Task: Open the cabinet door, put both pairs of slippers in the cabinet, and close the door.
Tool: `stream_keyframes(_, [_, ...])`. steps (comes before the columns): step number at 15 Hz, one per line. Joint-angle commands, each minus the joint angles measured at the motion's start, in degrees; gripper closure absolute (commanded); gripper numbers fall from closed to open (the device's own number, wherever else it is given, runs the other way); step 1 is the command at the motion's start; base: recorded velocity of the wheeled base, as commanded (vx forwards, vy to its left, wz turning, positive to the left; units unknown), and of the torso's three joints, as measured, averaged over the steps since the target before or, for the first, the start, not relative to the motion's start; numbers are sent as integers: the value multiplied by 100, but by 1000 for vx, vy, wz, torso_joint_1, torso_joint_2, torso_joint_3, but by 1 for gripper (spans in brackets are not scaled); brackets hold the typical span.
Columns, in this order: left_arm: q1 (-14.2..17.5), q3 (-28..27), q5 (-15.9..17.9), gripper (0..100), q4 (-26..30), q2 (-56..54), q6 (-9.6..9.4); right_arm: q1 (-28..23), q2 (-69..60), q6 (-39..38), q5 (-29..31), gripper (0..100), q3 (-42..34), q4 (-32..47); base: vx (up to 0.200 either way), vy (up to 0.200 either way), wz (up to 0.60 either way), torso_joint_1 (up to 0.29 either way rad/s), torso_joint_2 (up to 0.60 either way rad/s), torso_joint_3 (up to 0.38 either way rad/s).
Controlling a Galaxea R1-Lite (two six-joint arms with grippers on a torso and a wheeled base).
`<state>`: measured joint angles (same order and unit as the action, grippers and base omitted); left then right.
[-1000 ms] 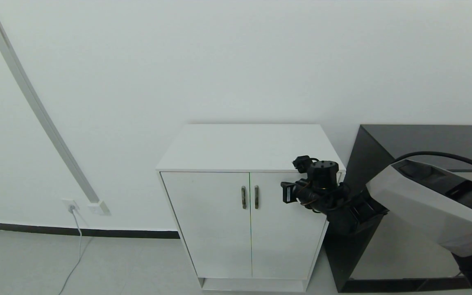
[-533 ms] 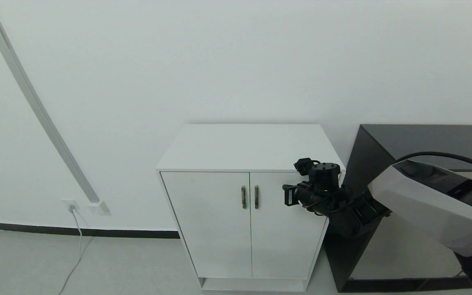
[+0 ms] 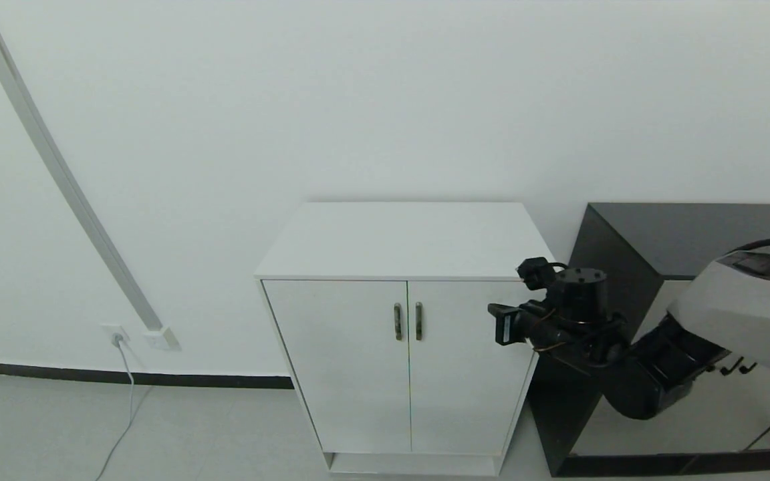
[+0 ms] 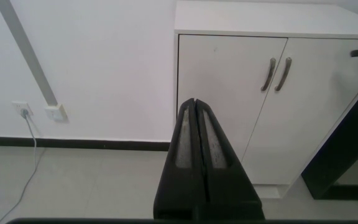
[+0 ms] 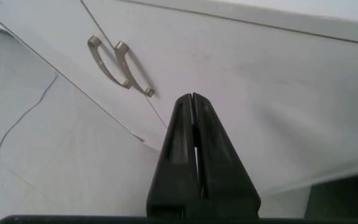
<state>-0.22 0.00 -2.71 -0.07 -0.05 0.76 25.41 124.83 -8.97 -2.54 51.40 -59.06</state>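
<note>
A white cabinet [image 3: 402,240] stands against the wall with both doors shut. Two metal handles [image 3: 408,321] sit side by side at the centre seam. My right arm's wrist [image 3: 572,317] hangs in front of the cabinet's right edge, at handle height and to the right of the handles. In the right wrist view my right gripper [image 5: 193,98] is shut on nothing, pointing at the right door [image 5: 241,81] with the handles [image 5: 120,62] off to one side. My left gripper [image 4: 194,102] is shut and empty, well back from the cabinet [image 4: 229,74].
A black glossy unit [image 3: 692,227] stands right beside the cabinet. On the left a grey conduit [image 3: 57,167] runs down the wall to a socket [image 3: 115,332] with a cable trailing over the bare grey floor [image 3: 158,434].
My right arm has drawn back to the right, away from the door handles, and its wrist now sits over the cabinet's right edge. The doors stay shut.
</note>
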Motion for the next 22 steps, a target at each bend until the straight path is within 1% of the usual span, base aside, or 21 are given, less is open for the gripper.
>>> stream_keyframes(1, [-4, 0, -2, 100, -1, 5, 4, -326, -1066, 10, 166, 100, -947, -272, 0, 0, 0, 0, 0, 0])
stream_keyframes(2, [-4, 0, -2, 100, -1, 5, 4, -510, -1470, 10, 324, 100, -1325, -281, 0, 0, 0, 0, 0, 0])
stream_keyframes(5, [-4, 0, -2, 100, -1, 5, 12, -950, -2358, 45, 728, 100, -2063, -246, 0, 0, 0, 0, 0, 0])
stream_keyframes(6, [-4, 0, -2, 100, -1, 5, 12, -1205, -2745, 71, 895, 100, -2389, -228, 0, 0, 0, 0, 0, 0])
stream_keyframes(8, [-4, 0, -2, 100, -1, 5, 12, -1609, -3351, 300, 1045, 100, -2898, -79, 0, 0, 0, 0, 0, 0])
stream_keyframes(10, [-4, 0, -2, 100, -1, 5, 12, -1855, -3756, 440, 1045, 100, -3241, -17, 0, 0, 0, 0, 0, 0])
stream_keyframes(11, [-4, 0, -11, 100, -1, 5, 12, -2022, -4134, 528, 1045, 100, -3610, 0, 0, 0, 0, 0, 0, 0])
stream_keyframes(13, [-4, 0, -11, 100, -1, 5, 12, -2224, -4582, 730, 1045, 100, -4094, 0, 0, 0, 0, 0, 0, 0])
stream_keyframes(17, [-4, 0, -2, 100, -1, 5, 21, -2567, -5118, 827, 1045, 100, -4639, 0, 0, 0, 0, 0, 0, 0])
stream_keyframes(18, [-4, 0, -11, 100, -1, 5, 21, -2778, -5311, 959, 1036, 100, -4920, 0, 0, 0, 0, 0, 0, 0])
stream_keyframes(19, [-4, 0, -11, 100, -1, 5, 21, -2804, -5461, 976, 1027, 100, -5140, 0, 0, 0, 0, 0, 0, 0])
stream_keyframes(20, [-4, 0, -11, 100, -1, 5, 30, -2813, -5654, 941, 1027, 100, -5140, 229, 0, 0, 0, 0, 0, 0])
stream_keyframes(21, [-4, 0, -11, 100, -1, 5, 30, -2839, -5988, 941, 1001, 100, -5140, 615, 0, 0, 0, 0, 0, 0])
stream_keyframes(22, [-4, 0, -11, 100, -1, 5, 30, -2831, -6410, 941, 913, 100, -5140, 1160, 0, 0, 0, 0, 0, 0])
